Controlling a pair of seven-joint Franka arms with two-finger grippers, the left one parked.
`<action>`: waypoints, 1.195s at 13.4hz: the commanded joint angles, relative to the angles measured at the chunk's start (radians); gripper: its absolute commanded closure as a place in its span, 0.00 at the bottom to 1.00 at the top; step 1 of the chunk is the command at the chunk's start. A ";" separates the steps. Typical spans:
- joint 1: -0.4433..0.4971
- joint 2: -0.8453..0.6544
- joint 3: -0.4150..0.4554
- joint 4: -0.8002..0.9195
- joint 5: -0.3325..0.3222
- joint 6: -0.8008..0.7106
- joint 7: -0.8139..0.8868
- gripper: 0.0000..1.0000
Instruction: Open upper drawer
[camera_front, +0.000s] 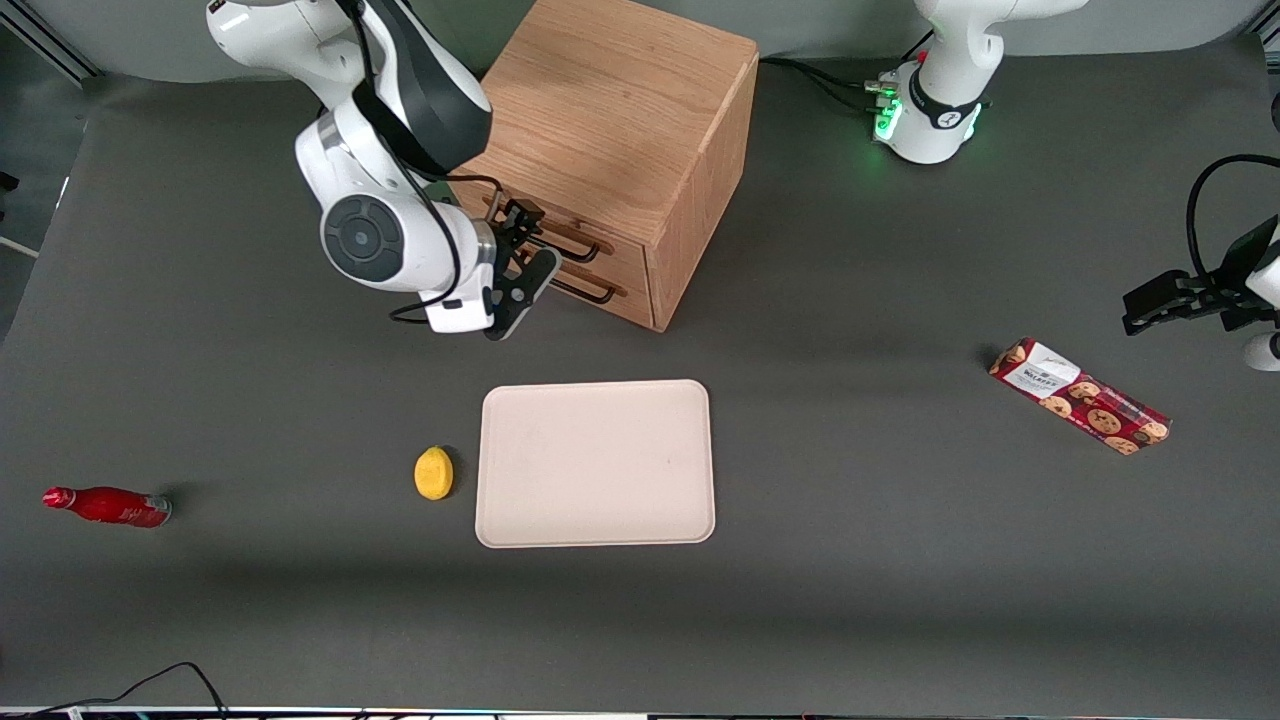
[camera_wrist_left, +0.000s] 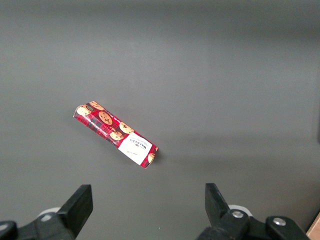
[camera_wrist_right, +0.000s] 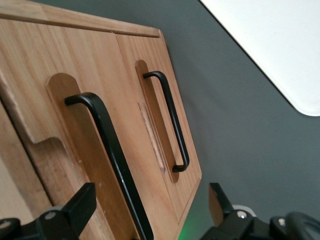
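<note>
Right arm's black two-finger hand (camera_front: 522, 268) sits directly in front of the light oak cabinet (camera_front: 620, 110), fingers spread, gripping nothing. Wrist view: both fingertips (camera_wrist_right: 80, 205) flank the thin dark bar handle (camera_wrist_right: 107, 145) of the upper drawer (camera_wrist_right: 75, 125), not touching it. Upper drawer is closed, front flush with the cabinet face; the bottom drawer (camera_wrist_right: 155, 100) just below it is also closed.

Open grey bench (camera_front: 850, 600) in front of the drawers, between the cabinet and the cream rectangular tray (camera_front: 596, 463), which lies nearer the front camera. Yellow lemon-shaped object (camera_front: 433, 472) just beside the tray edge, not touching. Red bottle (camera_front: 107, 506) lies on its side at the working arm's end. Red cookie box (camera_front: 1080, 396) lies toward the parked arm's end, well apart.
</note>
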 joint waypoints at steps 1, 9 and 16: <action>-0.005 0.005 0.010 -0.022 0.030 0.018 -0.026 0.00; -0.009 0.004 0.024 -0.084 0.032 0.056 -0.096 0.00; -0.009 0.013 0.024 -0.125 0.032 0.116 -0.113 0.00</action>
